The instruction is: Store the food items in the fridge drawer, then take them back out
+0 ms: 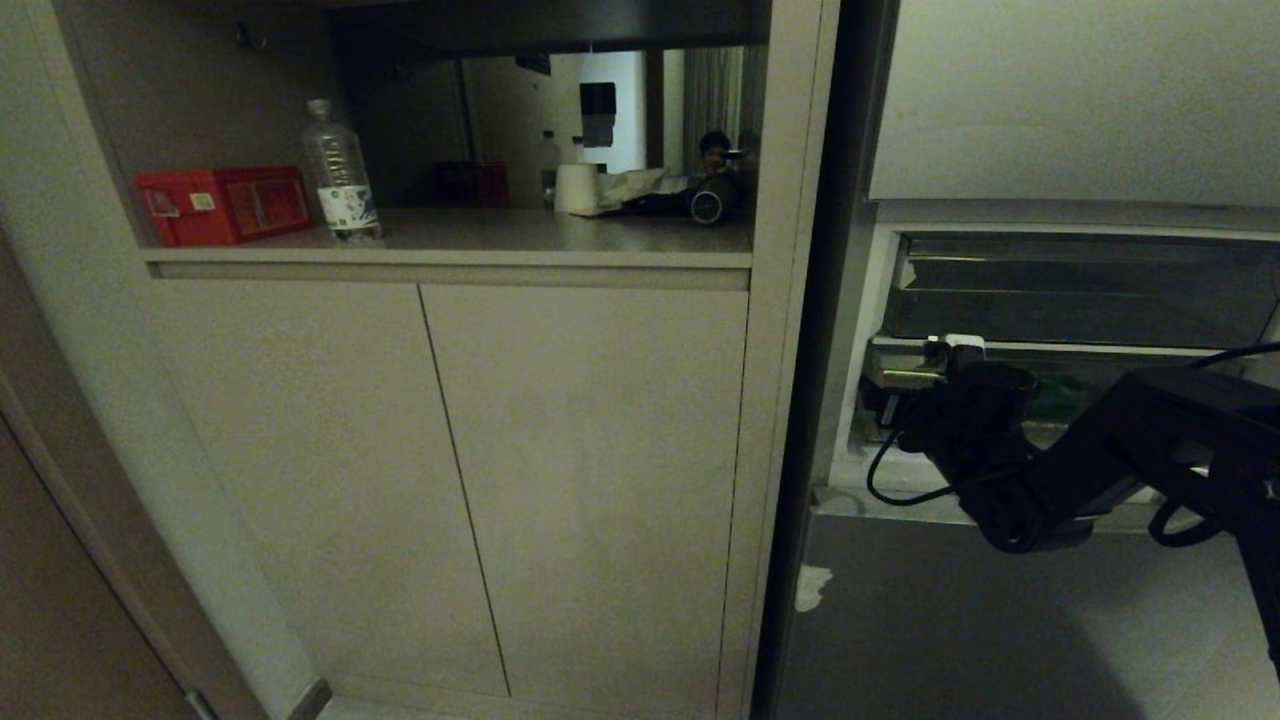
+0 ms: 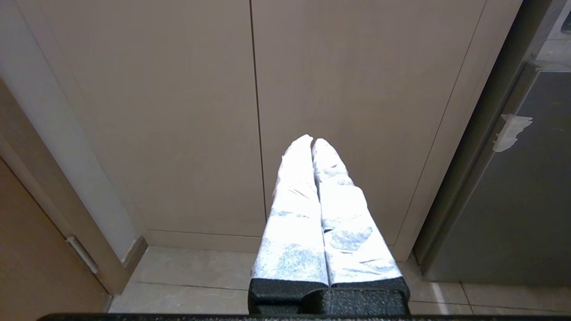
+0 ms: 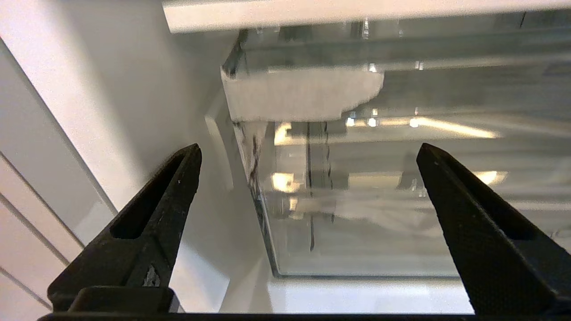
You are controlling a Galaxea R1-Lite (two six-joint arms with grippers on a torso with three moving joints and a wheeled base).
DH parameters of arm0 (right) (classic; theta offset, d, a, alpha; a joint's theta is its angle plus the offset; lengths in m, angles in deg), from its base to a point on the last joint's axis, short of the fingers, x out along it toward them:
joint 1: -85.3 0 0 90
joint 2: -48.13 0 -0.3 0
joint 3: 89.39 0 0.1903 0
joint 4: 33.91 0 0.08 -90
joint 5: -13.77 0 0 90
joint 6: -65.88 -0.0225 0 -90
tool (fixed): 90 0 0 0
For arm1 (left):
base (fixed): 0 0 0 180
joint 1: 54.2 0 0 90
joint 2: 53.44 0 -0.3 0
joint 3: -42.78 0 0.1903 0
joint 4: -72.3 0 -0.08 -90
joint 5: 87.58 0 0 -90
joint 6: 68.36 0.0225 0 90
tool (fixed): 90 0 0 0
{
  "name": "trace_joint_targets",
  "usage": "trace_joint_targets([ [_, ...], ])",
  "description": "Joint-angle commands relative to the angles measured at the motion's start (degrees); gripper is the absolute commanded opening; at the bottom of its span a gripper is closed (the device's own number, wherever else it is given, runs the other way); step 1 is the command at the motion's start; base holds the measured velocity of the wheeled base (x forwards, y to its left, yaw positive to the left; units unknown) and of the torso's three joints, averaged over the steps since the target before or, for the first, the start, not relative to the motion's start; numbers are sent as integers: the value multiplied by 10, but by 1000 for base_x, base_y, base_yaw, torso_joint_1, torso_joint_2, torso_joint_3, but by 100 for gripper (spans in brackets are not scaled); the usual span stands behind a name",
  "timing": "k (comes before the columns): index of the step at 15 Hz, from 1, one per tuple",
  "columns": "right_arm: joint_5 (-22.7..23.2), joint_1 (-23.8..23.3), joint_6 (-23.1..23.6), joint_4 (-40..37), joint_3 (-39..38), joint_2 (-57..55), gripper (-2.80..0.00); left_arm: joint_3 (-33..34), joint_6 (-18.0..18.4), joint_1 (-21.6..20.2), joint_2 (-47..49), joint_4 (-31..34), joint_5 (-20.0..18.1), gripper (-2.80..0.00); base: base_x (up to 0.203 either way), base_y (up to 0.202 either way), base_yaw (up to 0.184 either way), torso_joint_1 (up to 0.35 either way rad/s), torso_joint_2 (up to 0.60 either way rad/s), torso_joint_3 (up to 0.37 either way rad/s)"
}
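Landmark: the fridge drawer (image 1: 1080, 375), a transparent bin seated in the open fridge compartment at the right of the head view, with white tape (image 1: 962, 343) at its front left corner.

Far left of the drawer, a cabinet (image 1: 450, 480) with two closed doors carries an open shelf. On that shelf, from left to right, stand a red box (image 1: 222, 205), a clear water bottle (image 1: 340, 185) just beside the box, and, further toward the drawer, a white cup (image 1: 575, 187).

The left gripper (image 2: 312, 141) is parked low, well to the left of the drawer and facing the cabinet doors. Its white-wrapped fingers (image 2: 294, 214) are clenched together on nothing.

The right gripper (image 3: 308, 149) is positioned directly in front of the drawer's taped corner. Its black fingers (image 3: 151, 218) are spread wide and released, with nothing between them; whether either fingertip touches the drawer cannot be told. In the right wrist view the drawer wall (image 3: 357, 200) is clear, with the tape patch (image 3: 303, 96) on its upper edge.

A green shape (image 1: 1058, 400) shows faintly through the drawer front, behind the right arm; whether it is one of the food items cannot be told. The tan-brown item cannot be made out.
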Motion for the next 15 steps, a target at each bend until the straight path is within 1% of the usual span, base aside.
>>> trace_joint_targets([
  [1, -1, 0, 0, 2, 14, -2, 0, 0, 0, 0, 0, 0, 0, -280, 0, 0, 0, 0, 0, 0],
  [8, -2, -1, -1, -1, 21, 1, 0, 0, 0, 0, 0, 0, 0, -280, 0, 0, 0, 0, 0, 0],
  [15, -2, -2, -1, -1, 11, 19, 0, 0, 0, 0, 0, 0, 0, -280, 0, 0, 0, 0, 0, 0],
])
